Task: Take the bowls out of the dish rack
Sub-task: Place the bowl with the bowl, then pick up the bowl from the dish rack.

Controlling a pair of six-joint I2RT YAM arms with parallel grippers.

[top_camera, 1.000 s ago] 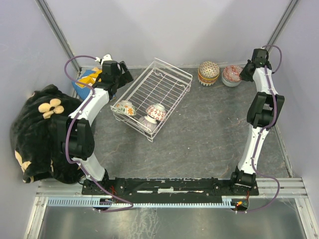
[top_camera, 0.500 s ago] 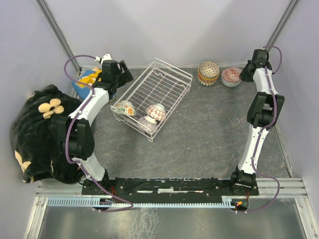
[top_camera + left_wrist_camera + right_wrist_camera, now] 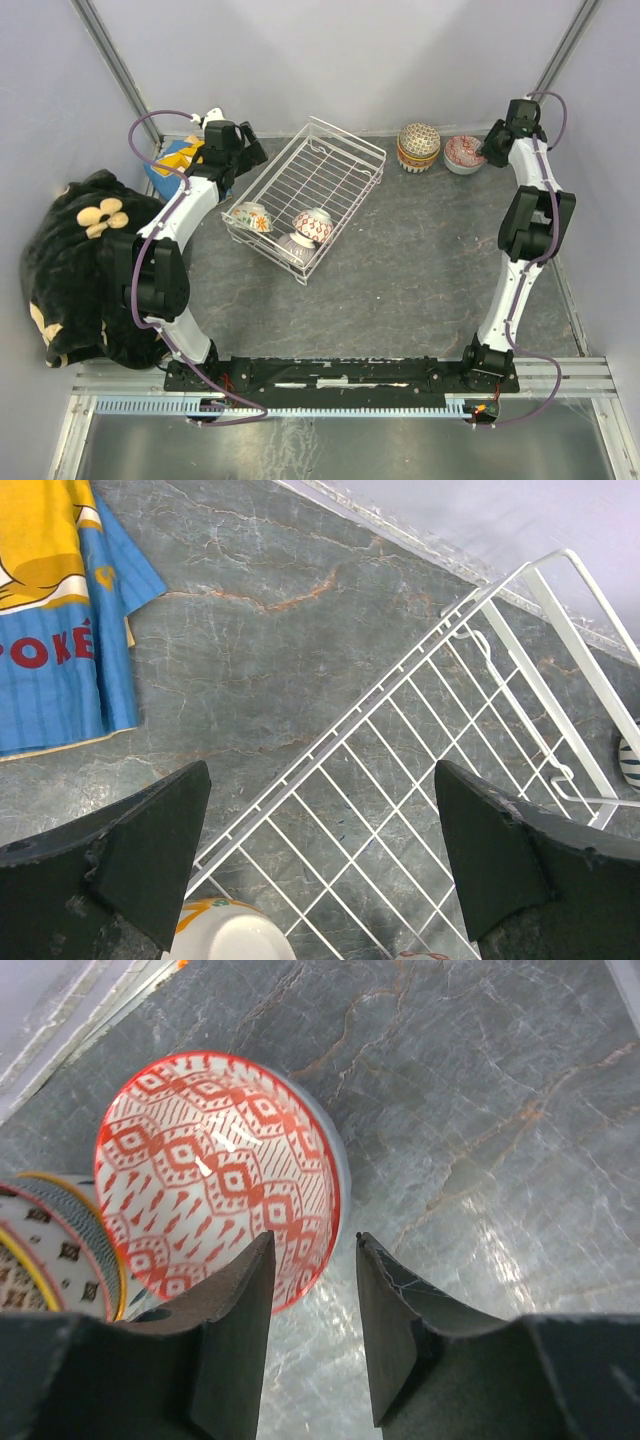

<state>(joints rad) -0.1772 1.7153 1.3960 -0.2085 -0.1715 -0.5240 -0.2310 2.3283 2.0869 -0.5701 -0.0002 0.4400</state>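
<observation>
The white wire dish rack (image 3: 335,165) stands at the table's middle back and holds three bowls: an orange-flowered one (image 3: 250,215), a red-patterned one (image 3: 314,225) and a purplish one (image 3: 295,246). My left gripper (image 3: 246,152) hangs wide open and empty over the rack's far left side (image 3: 420,740); the orange-flowered bowl (image 3: 225,935) shows at the bottom edge of its view. My right gripper (image 3: 492,150) is narrowly open just above the near rim of a red diamond-patterned bowl (image 3: 215,1160), which sits upright on the table (image 3: 464,152), not gripped. A stack of bowls (image 3: 418,146) stands beside it.
A blue and yellow printed cloth (image 3: 50,610) lies left of the rack (image 3: 175,158). A black flowered bundle (image 3: 70,260) fills the left side. The stacked bowls (image 3: 50,1250) touch the red bowl's left. Grey walls close the back and sides.
The red diamond bowl went from tilted, its outside showing, to upright on the table. My right arm shifted slightly to the right. The left arm has not moved.
</observation>
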